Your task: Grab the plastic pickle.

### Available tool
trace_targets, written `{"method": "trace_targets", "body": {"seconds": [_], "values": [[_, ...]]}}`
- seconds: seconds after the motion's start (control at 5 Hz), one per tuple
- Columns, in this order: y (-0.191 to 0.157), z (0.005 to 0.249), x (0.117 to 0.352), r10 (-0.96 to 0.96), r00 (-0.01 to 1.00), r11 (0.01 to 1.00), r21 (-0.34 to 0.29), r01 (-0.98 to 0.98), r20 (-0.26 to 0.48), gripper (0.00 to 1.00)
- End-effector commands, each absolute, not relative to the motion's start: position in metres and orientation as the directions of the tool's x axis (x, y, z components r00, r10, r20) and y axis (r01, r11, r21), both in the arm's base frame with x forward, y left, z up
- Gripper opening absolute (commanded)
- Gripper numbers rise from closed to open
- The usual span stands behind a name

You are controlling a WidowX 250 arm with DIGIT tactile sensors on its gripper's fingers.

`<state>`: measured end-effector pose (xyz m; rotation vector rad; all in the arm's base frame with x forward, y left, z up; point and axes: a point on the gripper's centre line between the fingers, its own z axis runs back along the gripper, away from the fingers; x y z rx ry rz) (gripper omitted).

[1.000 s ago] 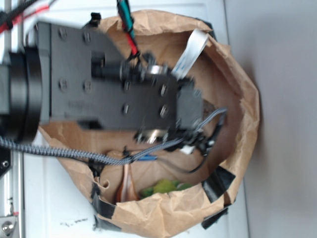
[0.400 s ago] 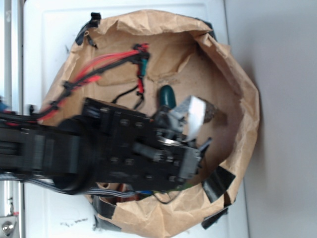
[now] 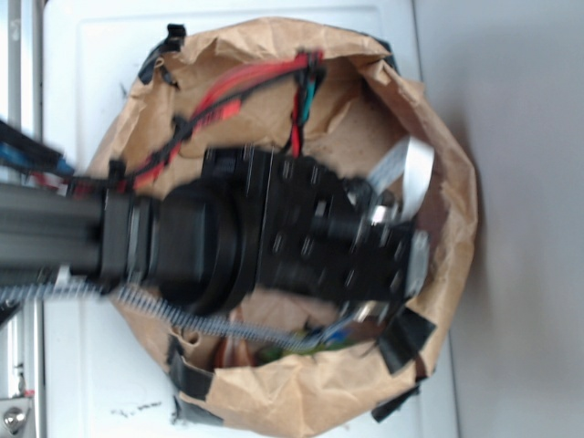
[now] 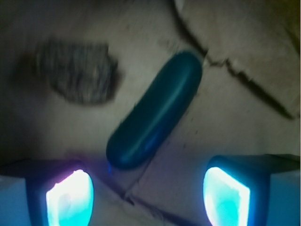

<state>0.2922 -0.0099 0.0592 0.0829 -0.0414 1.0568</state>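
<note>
The plastic pickle (image 4: 155,110), a glossy dark green capsule, lies slantwise on the brown paper floor in the wrist view. Its lower end sits just above the gap between my fingertips. My gripper (image 4: 148,200) is open, its two glowing pads far apart with only paper between them. In the exterior view the black arm and gripper (image 3: 392,251) hang over the paper-lined basket (image 3: 456,182) and hide the pickle.
A rough brown lump (image 4: 77,70) lies to the upper left of the pickle. A bit of a light green leafy toy (image 3: 315,345) peeks out under the arm near the basket's lower wall. Creased paper walls (image 3: 274,392) ring the space.
The arm has swung across the basket: from the upper left, down over the lower half, now to the middle right. The pickle seen 0.4 s ago is now covered in the exterior view.
</note>
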Motion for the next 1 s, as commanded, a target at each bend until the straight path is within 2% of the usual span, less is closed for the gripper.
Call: {"method": "trace_targets", "body": {"seconds": [0.0,0.4,0.6,0.8], "values": [[0.023,0.062,0.300,0.889,0.441,0.442,0.017,-0.897,0.121,1.00],[0.008,0.032,0.305,0.871,0.458,0.459,0.039,-0.888,0.180,1.00],[0.007,0.016,0.301,0.854,0.476,0.472,0.074,-0.879,0.209,1.00],[0.009,0.004,0.297,0.844,0.488,0.478,0.099,-0.873,0.222,0.88]]}}
